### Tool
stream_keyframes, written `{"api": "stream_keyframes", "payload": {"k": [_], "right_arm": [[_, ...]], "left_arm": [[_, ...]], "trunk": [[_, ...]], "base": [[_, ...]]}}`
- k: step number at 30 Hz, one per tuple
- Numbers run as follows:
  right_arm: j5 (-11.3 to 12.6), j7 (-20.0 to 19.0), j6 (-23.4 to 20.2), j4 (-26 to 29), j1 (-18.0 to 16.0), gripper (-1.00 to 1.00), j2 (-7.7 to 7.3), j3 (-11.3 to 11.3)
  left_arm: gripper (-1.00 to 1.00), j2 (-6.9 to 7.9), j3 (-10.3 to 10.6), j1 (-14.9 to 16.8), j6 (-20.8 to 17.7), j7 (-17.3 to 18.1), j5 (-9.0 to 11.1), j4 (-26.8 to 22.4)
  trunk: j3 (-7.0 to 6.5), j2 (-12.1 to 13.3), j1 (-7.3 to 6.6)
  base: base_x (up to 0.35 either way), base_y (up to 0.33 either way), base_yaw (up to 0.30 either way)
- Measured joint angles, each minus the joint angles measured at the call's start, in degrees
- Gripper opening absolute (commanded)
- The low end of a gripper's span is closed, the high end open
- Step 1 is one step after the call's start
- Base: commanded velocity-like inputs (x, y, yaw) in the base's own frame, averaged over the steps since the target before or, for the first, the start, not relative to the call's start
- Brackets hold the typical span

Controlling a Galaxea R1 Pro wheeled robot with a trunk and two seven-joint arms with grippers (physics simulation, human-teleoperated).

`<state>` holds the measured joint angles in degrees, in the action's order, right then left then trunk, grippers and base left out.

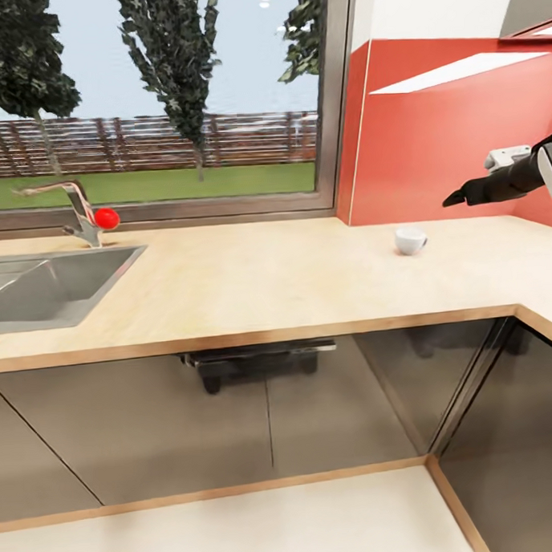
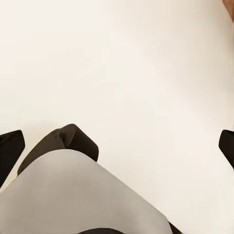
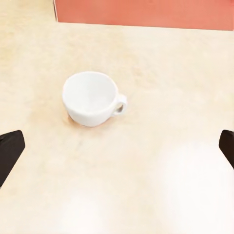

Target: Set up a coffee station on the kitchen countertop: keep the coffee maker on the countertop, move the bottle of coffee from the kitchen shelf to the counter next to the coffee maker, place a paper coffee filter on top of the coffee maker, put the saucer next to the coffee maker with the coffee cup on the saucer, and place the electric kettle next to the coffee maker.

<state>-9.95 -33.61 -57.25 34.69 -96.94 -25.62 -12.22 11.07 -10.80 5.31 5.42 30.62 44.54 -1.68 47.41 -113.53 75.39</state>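
While right end effector (image 3: 117, 146) hovers spread above table (image 1: 253, 293), cup (image 1: 410, 240) stands far right, no saucer under. Risk: off-centre closing tips cup. Left end effector (image 2: 117, 146) spread, empty.

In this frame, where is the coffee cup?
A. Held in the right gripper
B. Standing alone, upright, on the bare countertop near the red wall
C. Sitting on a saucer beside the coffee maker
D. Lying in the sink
B: the coffee cup stands upright on the bare light-wood countertop near the red wall panel, with the right gripper open in the air beside it, not touching.
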Motion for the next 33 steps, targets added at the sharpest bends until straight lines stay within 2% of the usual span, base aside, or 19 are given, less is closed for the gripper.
{"api": "stream_keyframes", "payload": {"k": [6, 8, 17, 18, 22, 28, 33], "right_arm": [[0.00, -0.01, 0.00, -0.04, 0.13, 1.00, 0.15, -0.23], [0.03, -0.01, 0.00, -0.09, 0.18, 1.00, 0.21, -0.92], [0.09, -0.17, 0.00, -0.13, 0.80, 1.00, 0.28, -1.65], [0.06, -2.60, -0.03, -0.11, 0.96, 1.00, 0.22, -1.67], [-0.29, -5.06, -0.02, -0.05, 1.01, 1.00, 0.08, -1.60], [-0.34, -5.18, -0.03, -0.06, 1.00, 1.00, 0.05, -1.60], [-0.36, -5.16, -0.01, -0.05, 1.02, 1.00, 0.03, -1.59]], "left_arm": [[1.00, 0.00, 0.00, 0.00, 0.01, 0.00, 0.00, 0.00], [1.00, 0.00, 0.00, 0.00, 0.01, 0.00, 0.00, 0.00], [1.00, 0.00, 0.00, 0.00, 0.01, 0.00, 0.00, -0.02], [1.00, 0.00, 0.00, 0.00, 0.01, 0.00, 0.00, -0.03], [1.00, 0.00, 0.00, 0.00, 0.01, 0.00, 0.00, -0.02], [1.00, 0.00, 0.00, 0.00, -0.01, -0.01, 0.00, -0.07], [1.00, 0.00, 0.02, 0.00, 0.01, 0.00, 0.00, -0.06]], "trunk": [[0.00, 0.00, 0.00], [0.00, 0.00, 0.00], [0.00, 0.00, 0.03], [0.00, 0.00, 0.03], [0.00, 0.00, 0.02], [0.00, 0.00, 0.01], [0.00, 0.00, 0.02]], "base": [[0.280, -0.025, 0.000], [0.247, -0.004, 0.000], [0.052, -0.001, 0.000], [0.002, 0.000, 0.000], [0.032, -0.046, 0.000], [0.153, -0.221, 0.032], [0.062, -0.069, 0.219]]}}
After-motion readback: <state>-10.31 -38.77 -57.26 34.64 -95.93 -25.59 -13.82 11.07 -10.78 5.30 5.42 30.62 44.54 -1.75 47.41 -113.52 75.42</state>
